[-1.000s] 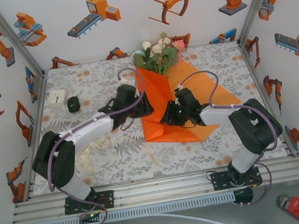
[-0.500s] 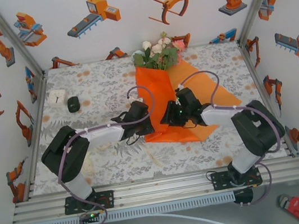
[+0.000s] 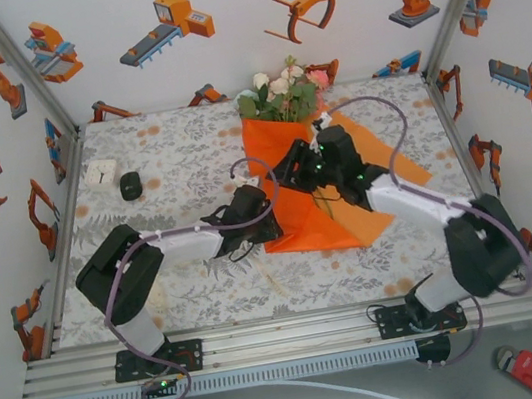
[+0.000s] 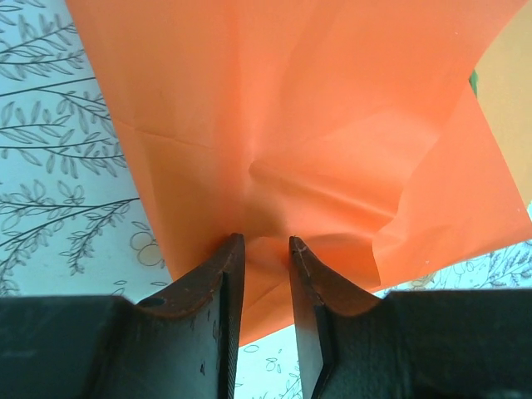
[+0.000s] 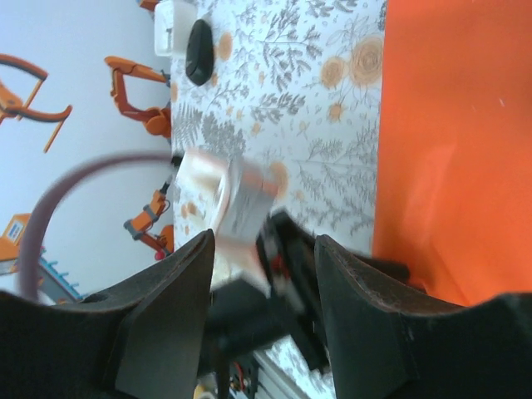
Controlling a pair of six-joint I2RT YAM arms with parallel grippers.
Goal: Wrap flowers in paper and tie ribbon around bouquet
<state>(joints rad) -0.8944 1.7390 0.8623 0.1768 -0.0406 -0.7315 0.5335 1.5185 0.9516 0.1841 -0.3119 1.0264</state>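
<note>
Left pincer [image 4: 266, 241] part open over paper [image 4: 316, 125]; right pincer [image 5: 264, 241] agape, empty; flowers [image 3: 280, 94] inside paper.

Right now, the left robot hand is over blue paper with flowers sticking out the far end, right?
Not quite: the paper is orange, not blue. The left wrist view shows the left gripper part open over it, and the top view shows the flowers sticking out at its far end.
</note>
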